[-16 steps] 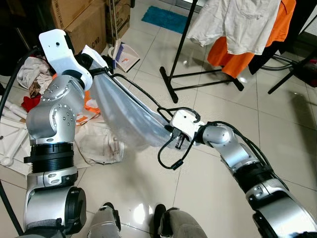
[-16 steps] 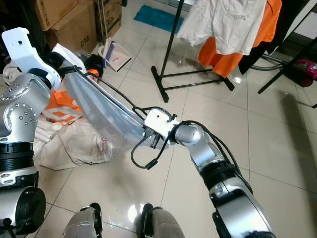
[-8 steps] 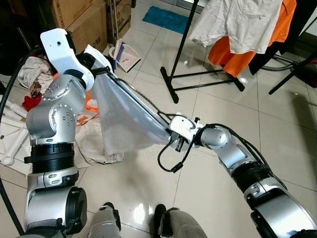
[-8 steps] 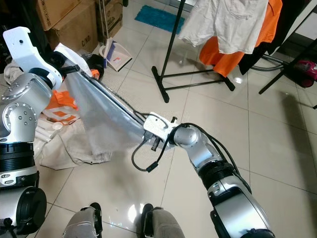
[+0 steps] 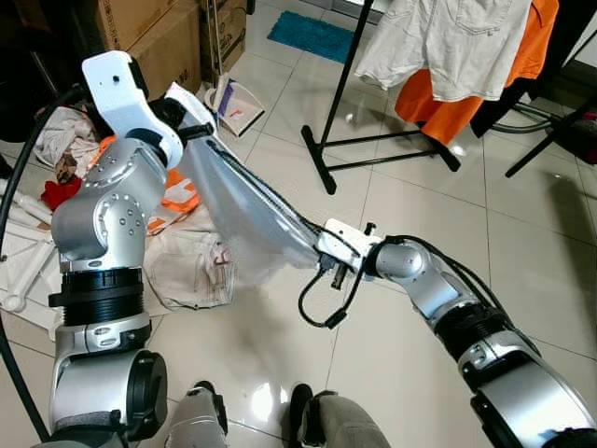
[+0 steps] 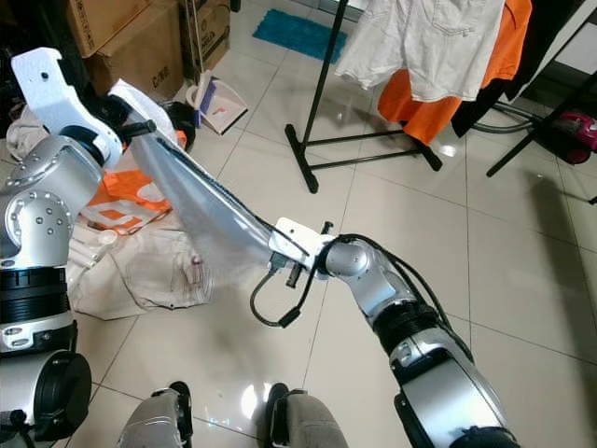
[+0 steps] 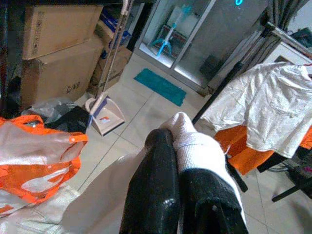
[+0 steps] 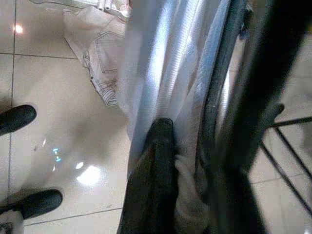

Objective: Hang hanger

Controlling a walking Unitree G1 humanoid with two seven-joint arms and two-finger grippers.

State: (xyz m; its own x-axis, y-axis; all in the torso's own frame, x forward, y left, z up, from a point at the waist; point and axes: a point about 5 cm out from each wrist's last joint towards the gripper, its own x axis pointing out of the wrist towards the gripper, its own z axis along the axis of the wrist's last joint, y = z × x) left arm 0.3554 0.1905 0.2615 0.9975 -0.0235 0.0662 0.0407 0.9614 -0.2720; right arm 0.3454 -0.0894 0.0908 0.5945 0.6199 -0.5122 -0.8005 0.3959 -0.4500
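Hanger [image 5: 256, 182], black wire, carrying a pale translucent garment [image 5: 244, 213]; held in the air between both arms, above the tiled floor [image 5: 392, 355]. Left end effector [image 7: 181, 161], far left, clenched on white cloth at the garment's upper end. Right end effector [image 5: 324, 257], centre, apparently clamped on the hanger's hook end and the fabric, though the wrist view is blurred. Clothes rack [image 5: 373, 154] with white and orange garments, far right. Clothing heap [image 5: 182, 266] on floor, left.
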